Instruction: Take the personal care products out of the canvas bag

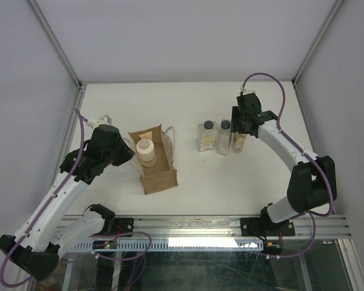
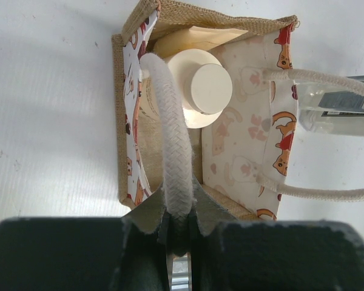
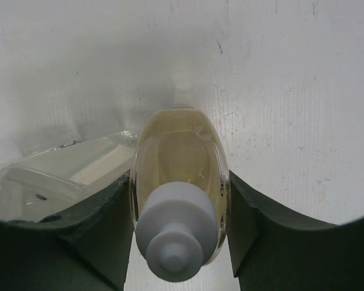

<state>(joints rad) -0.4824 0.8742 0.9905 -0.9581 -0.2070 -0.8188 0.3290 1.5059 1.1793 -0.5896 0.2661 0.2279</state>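
Observation:
The brown canvas bag [image 1: 158, 176] stands open left of centre. A cream-white round bottle [image 1: 146, 151] stands inside it, with a beige tube [image 1: 147, 134] behind. My left gripper [image 1: 131, 155] is shut on the bag's white loop handle [image 2: 170, 151] at the bag's left rim; the bottle's cap [image 2: 210, 86] shows below the rope. Two clear square bottles with black caps [image 1: 206, 136] [image 1: 223, 137] stand on the table to the right. My right gripper [image 1: 239, 134] is shut on the slim amber bottle [image 3: 179, 154], which stands upright on the table beside them.
The bag's second loop handle [image 2: 318, 193] hangs over its right side toward the clear bottles [image 2: 333, 109]. One clear bottle [image 3: 48, 176] lies just left of my right fingers. A metal frame post [image 1: 315, 42] borders the white table.

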